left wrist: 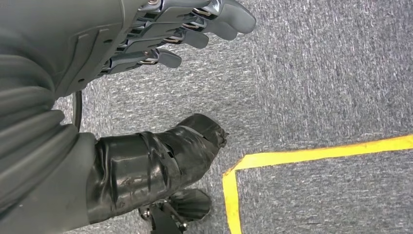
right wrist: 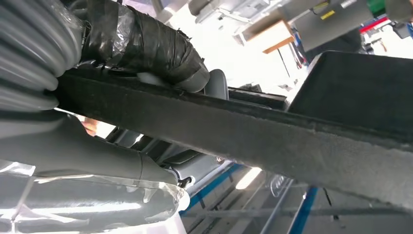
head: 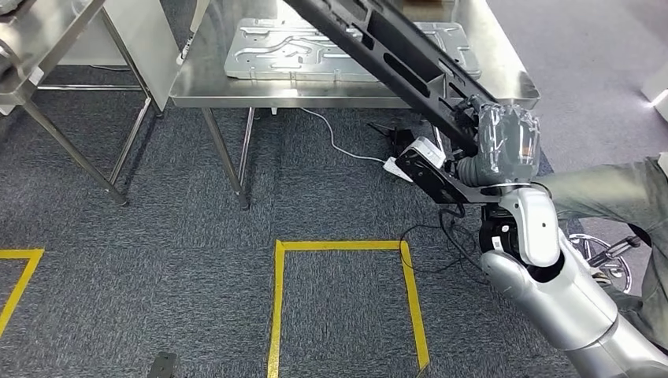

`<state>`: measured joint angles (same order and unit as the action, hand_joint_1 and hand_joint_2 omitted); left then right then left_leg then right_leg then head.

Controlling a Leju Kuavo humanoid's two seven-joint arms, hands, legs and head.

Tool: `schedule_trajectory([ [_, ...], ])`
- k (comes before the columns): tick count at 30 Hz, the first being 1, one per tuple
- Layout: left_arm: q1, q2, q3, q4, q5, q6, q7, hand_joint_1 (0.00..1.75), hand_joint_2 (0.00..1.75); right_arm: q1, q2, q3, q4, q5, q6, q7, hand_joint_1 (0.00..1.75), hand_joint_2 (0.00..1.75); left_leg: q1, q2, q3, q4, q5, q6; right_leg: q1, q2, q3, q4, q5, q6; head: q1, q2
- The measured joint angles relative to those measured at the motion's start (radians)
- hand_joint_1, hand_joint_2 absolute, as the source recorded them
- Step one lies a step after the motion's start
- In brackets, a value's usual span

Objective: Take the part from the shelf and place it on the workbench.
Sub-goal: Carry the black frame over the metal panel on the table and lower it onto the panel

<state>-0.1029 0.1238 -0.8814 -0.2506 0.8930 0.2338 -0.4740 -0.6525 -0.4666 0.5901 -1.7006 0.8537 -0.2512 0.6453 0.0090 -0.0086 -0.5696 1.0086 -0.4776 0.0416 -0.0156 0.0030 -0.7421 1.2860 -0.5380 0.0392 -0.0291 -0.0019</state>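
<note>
The right hand (head: 504, 142) grips one end of the long black part (head: 394, 55), which slants up across the counter's (head: 346, 94) front right corner, above a grey moulded tray (head: 268, 51) lying flat there. The left hand (left wrist: 160, 34) hangs over carpet, fingers loosely apart, holding nothing.

- Embossed metal plate (head: 315, 49) lying flat on steel table top.
- White power strip (head: 417, 155) on grey carpet (head: 157, 228) under table, white cable (head: 335, 142) running from it.
- Yellow tape outline (head: 280, 299) on carpet (another at left edge).
- Person's grey trouser leg at right edge.
</note>
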Motion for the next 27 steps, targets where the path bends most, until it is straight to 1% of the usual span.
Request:
schedule_trajectory([
  [1,0.000,0.000,0.000,0.000,0.000,0.000,0.000,0.00,1.75,0.001,0.000,0.000,-0.001,0.001,0.001,0.001,1.75,1.75,0.001,-0.001,0.009,0.002,-0.008,-0.003,-0.002,0.000,0.017,-0.055,0.044,0.002,0.000,0.000],
  [2,0.001,-0.001,0.000,0.000,0.000,0.000,0.000,0.00,1.75,0.001,-0.001,0.000,-0.001,0.001,0.002,0.001,1.75,1.75,0.002,-0.001,0.017,0.003,-0.017,-0.008,-0.004,0.000,0.044,-0.123,0.085,0.003,0.000,0.000],
  [3,0.000,-0.001,0.000,0.000,0.000,0.000,0.000,0.00,1.75,0.000,-0.001,0.000,-0.002,0.002,0.002,0.001,1.75,1.75,0.002,-0.002,0.023,0.005,-0.025,-0.013,-0.002,0.000,0.065,-0.185,0.107,0.002,0.000,0.000],
  [4,-0.001,-0.001,0.000,0.000,0.000,0.000,0.000,0.00,1.75,-0.001,-0.002,0.000,-0.004,0.003,0.002,0.001,1.75,1.75,0.002,-0.003,0.026,0.006,-0.031,-0.020,0.000,0.000,0.081,-0.225,0.120,-0.003,0.002,0.000],
  [5,-0.001,-0.001,0.000,0.000,0.000,0.000,0.001,0.00,1.75,-0.001,-0.003,0.000,-0.005,0.003,0.003,0.001,1.75,1.75,0.002,-0.003,0.028,0.007,-0.036,-0.027,0.003,0.000,0.086,-0.242,0.117,-0.011,0.002,0.000],
  [6,-0.002,-0.001,0.000,0.000,-0.001,0.000,0.002,0.00,1.75,-0.001,-0.003,-0.001,-0.007,0.004,0.003,0.001,1.75,1.75,0.001,-0.003,0.031,0.008,-0.039,-0.032,0.006,-0.001,0.086,-0.246,0.112,-0.020,0.003,0.000],
  [7,-0.002,-0.002,0.000,0.000,-0.001,0.000,0.002,0.00,1.75,0.000,-0.004,-0.001,-0.008,0.004,0.004,0.002,1.75,1.75,0.001,-0.002,0.033,0.008,-0.043,-0.037,0.006,-0.001,0.092,-0.245,0.115,-0.030,0.004,0.000],
  [8,-0.002,-0.002,0.000,0.000,-0.001,-0.001,0.003,0.00,1.75,0.002,-0.005,-0.001,-0.009,0.005,0.005,0.003,1.75,1.75,0.001,-0.001,0.033,0.018,-0.047,-0.041,0.005,-0.001,0.098,-0.249,0.114,-0.038,0.003,0.000],
  [9,-0.003,-0.002,-0.001,0.000,-0.001,-0.001,0.003,0.00,1.75,0.002,-0.005,-0.001,-0.011,0.006,0.005,0.003,1.75,1.75,0.002,0.001,0.023,0.042,-0.053,-0.045,0.005,-0.001,0.106,-0.251,0.112,-0.045,0.003,0.000],
  [10,-0.005,-0.003,-0.001,0.000,-0.001,-0.001,0.004,0.00,1.75,0.001,-0.006,-0.001,-0.013,0.006,0.006,0.004,1.75,1.75,0.003,0.002,0.000,0.085,-0.064,-0.048,0.005,-0.001,0.114,-0.253,0.108,-0.050,0.003,0.000],
  [11,-0.006,-0.003,-0.001,0.000,-0.001,-0.001,0.004,0.00,1.75,0.001,-0.007,-0.002,-0.014,0.007,0.006,0.004,1.75,1.75,0.003,0.003,-0.035,0.145,-0.082,-0.050,0.006,-0.001,0.121,-0.254,0.103,-0.054,0.002,0.000],
  [12,-0.006,-0.003,-0.001,0.000,-0.001,-0.001,0.004,0.00,1.75,0.001,-0.007,-0.002,-0.015,0.007,0.007,0.004,1.75,1.75,0.003,0.003,-0.077,0.210,-0.105,-0.051,0.008,-0.001,0.127,-0.254,0.097,-0.058,0.002,0.000],
  [13,-0.004,-0.003,-0.001,0.000,-0.001,-0.001,0.005,0.00,1.75,0.002,-0.007,-0.002,-0.016,0.007,0.007,0.004,1.75,1.75,0.003,0.003,-0.117,0.264,-0.124,-0.051,0.011,0.000,0.134,-0.254,0.091,-0.060,0.003,0.000],
  [14,-0.002,-0.003,-0.001,0.000,-0.001,-0.001,0.005,0.00,1.75,0.004,-0.007,-0.002,-0.016,0.007,0.008,0.005,1.75,1.75,0.002,0.003,-0.145,0.289,-0.131,-0.050,0.014,0.002,0.142,-0.254,0.083,-0.062,0.002,0.000],
  [15,0.001,-0.003,-0.001,0.000,-0.001,-0.001,0.006,0.00,1.75,0.006,-0.007,-0.002,-0.016,0.007,0.009,0.005,1.75,1.75,0.001,0.003,-0.157,0.280,-0.116,-0.046,0.018,0.003,0.153,-0.254,0.075,-0.063,0.002,0.000],
  [16,0.002,-0.003,-0.001,0.000,-0.001,-0.001,0.006,0.00,1.75,0.007,-0.007,-0.002,-0.016,0.007,0.010,0.005,1.75,1.75,-0.001,0.003,-0.151,0.234,-0.080,-0.040,0.022,0.005,0.166,-0.254,0.066,-0.063,0.002,0.000],
  [17,0.002,-0.003,-0.001,0.000,-0.001,-0.001,0.006,0.00,1.75,0.008,-0.007,-0.002,-0.016,0.007,0.010,0.005,1.75,1.75,-0.005,0.003,-0.133,0.162,-0.026,-0.030,0.025,0.005,0.179,-0.254,0.057,-0.063,0.003,0.000],
  [18,0.002,-0.002,-0.001,0.000,-0.001,-0.001,0.006,0.00,1.75,0.008,-0.007,-0.002,-0.016,0.007,0.011,0.005,1.75,1.75,-0.010,0.003,-0.115,0.101,0.015,-0.020,0.028,0.004,0.190,-0.256,0.049,-0.063,0.005,0.000],
  [19,0.001,-0.002,-0.001,0.000,-0.001,-0.001,0.006,0.00,1.75,0.007,-0.007,-0.003,-0.016,0.007,0.012,0.005,1.75,1.75,-0.016,0.003,-0.100,0.054,0.041,-0.012,0.027,0.004,0.197,-0.258,0.043,-0.060,0.006,0.000],
  [20,0.000,-0.001,-0.001,0.000,-0.001,-0.001,0.006,0.00,1.75,0.007,-0.008,-0.003,-0.016,0.008,0.013,0.004,1.75,1.75,-0.021,0.003,-0.093,0.028,0.056,-0.005,0.026,0.005,0.201,-0.260,0.039,-0.057,0.008,0.000],
  [21,0.000,-0.001,-0.001,0.000,-0.002,-0.001,0.006,0.00,1.75,0.008,-0.007,-0.004,-0.017,0.008,0.013,0.005,1.75,1.75,-0.024,0.003,-0.090,0.022,0.052,-0.001,0.024,0.005,0.205,-0.259,0.038,-0.052,0.009,0.000],
  [22,0.001,-0.001,-0.001,0.000,-0.002,-0.001,0.006,0.00,1.75,0.010,-0.008,-0.005,-0.017,0.008,0.014,0.005,1.75,1.75,-0.024,0.003,-0.082,0.013,0.054,0.004,0.023,0.006,0.207,-0.257,0.037,-0.047,0.009,0.000],
  [23,0.002,-0.001,-0.001,0.000,-0.001,-0.001,0.006,0.00,1.75,0.012,-0.009,-0.005,-0.018,0.008,0.014,0.006,1.75,1.75,-0.022,0.003,-0.073,0.006,0.059,0.007,0.022,0.006,0.208,-0.249,0.035,-0.042,0.009,0.000],
  [24,0.002,-0.001,-0.001,0.000,-0.001,-0.001,0.006,0.00,1.75,0.012,-0.010,-0.006,-0.018,0.009,0.014,0.006,1.75,1.75,-0.020,0.004,-0.063,0.001,0.057,0.010,0.021,0.006,0.200,-0.227,0.029,-0.038,0.010,0.000],
  [25,0.002,-0.001,-0.001,0.000,-0.001,-0.001,0.006,0.00,1.75,0.011,-0.012,-0.007,-0.019,0.010,0.014,0.007,1.75,1.75,-0.017,0.004,-0.052,-0.003,0.055,0.012,0.020,0.005,0.181,-0.189,0.017,-0.034,0.012,0.000],
  [26,0.000,-0.001,-0.001,0.000,-0.001,-0.001,0.006,0.00,1.75,0.011,-0.013,-0.008,-0.019,0.011,0.015,0.008,1.75,1.75,-0.016,0.004,-0.045,-0.005,0.052,0.014,0.016,0.005,0.149,-0.135,-0.002,-0.030,0.013,0.000],
  [27,-0.001,-0.001,-0.001,0.000,-0.001,-0.001,0.007,0.00,1.75,0.011,-0.013,-0.009,-0.020,0.011,0.015,0.009,1.75,1.75,-0.015,0.004,-0.040,-0.005,0.046,0.014,0.013,0.005,0.110,-0.072,-0.025,-0.025,0.015,0.000],
])
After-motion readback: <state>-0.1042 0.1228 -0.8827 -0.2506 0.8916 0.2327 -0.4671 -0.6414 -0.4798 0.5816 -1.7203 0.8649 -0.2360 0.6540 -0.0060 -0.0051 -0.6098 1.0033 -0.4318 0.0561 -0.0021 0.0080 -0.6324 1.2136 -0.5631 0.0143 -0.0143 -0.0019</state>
